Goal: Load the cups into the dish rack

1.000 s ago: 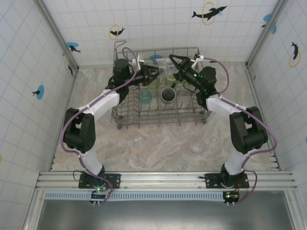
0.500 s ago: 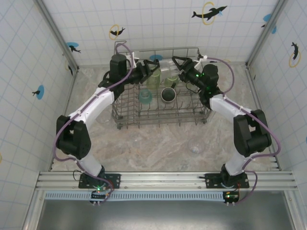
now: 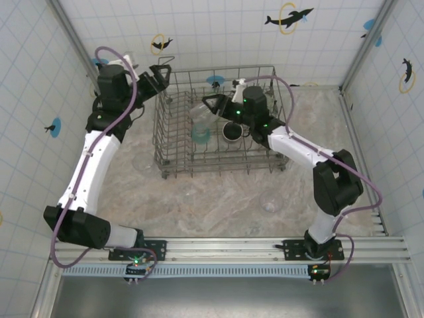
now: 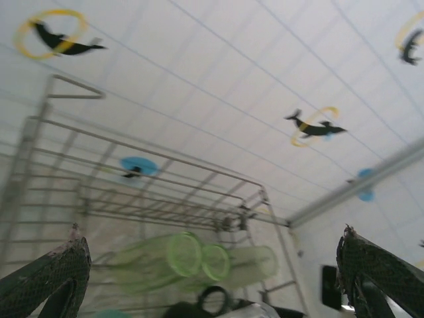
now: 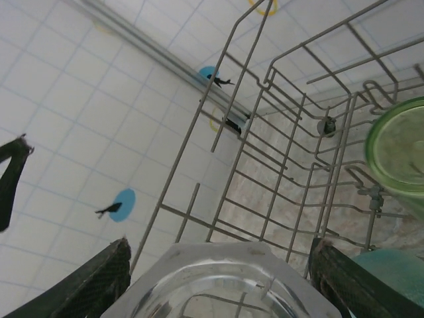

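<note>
From above, my right hand [image 3: 207,106] held a clear cup [image 3: 197,116] over the dish rack [image 3: 218,165], closed partway around it; lowered carelessly, I judged, it could knock the teal cup [image 3: 201,136] below or snag on tines; my left hand [image 3: 160,74] hung beside the rack's far-left corner; at my left wrist, those fingers [image 4: 46,278] stood wide and empty; at my right, the cup sat between both fingers.

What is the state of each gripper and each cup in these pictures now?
left gripper: open, empty.
right gripper: shut on the clear cup, over the dish rack.
clear cup: held between the fingers.
green tumblers: standing in the rack.
black mug: upright in the rack.
</note>
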Available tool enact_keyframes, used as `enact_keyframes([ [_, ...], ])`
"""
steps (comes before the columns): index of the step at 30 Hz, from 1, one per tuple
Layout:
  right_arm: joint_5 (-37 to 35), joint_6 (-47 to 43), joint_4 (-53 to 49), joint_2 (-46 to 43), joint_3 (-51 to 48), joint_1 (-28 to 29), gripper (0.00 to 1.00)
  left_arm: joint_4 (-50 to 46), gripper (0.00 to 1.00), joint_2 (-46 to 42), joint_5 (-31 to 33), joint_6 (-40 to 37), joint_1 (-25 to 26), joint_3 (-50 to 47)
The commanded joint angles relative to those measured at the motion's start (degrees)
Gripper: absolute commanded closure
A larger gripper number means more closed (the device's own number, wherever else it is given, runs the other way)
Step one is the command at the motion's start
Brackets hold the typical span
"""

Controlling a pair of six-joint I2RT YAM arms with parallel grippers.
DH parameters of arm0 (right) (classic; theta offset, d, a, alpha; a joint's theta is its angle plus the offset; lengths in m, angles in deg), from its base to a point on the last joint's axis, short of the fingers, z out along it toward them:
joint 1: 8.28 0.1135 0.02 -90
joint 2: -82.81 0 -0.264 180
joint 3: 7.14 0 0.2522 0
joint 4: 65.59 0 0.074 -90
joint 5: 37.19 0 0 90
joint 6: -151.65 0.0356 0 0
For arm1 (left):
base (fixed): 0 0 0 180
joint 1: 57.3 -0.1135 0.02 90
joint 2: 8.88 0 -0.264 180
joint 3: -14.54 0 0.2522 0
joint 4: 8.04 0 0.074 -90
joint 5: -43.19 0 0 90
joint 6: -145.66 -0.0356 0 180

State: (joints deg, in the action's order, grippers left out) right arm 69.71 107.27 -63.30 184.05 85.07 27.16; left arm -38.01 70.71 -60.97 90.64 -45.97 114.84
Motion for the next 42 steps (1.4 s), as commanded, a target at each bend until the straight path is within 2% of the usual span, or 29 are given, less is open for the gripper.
enact_keyframes([
  [1, -3.9, -12.0, -6.5, 3.1, 6.6, 3.2, 0.70, -5.8, 0.03, -1.0, 1.9, -3.4, -4.2, -3.8],
  [5, -5.7, -20.9, -13.9, 7.4, 13.5, 7.0, 0.70, -4.1, 0.03, -2.5, 1.1, -4.1, -9.0, -9.2],
  [9, -5.9, -26.7, -16.1, 10.5, 16.5, 9.5, 0.71, -1.8, 0.03, -3.1, 0.4, -4.0, -13.1, -15.0],
  [19, -4.1, -38.8, -16.0, 15.5, 19.0, 13.6, 0.70, 0.5, 0.03, -2.3, 1.2, -6.0, -17.5, -21.4],
  [30, -1.8, -41.5, -16.1, 19.7, 22.2, 15.9, 0.70, 0.8, 0.03, -1.9, 5.5, -9.2, -18.9, -23.7],
  [42, -2.2, -43.7, -18.4, 23.0, 21.3, 17.4, 0.67, -2.3, 0.03, -3.2, 6.8, -11.6, -21.0, -24.7],
])
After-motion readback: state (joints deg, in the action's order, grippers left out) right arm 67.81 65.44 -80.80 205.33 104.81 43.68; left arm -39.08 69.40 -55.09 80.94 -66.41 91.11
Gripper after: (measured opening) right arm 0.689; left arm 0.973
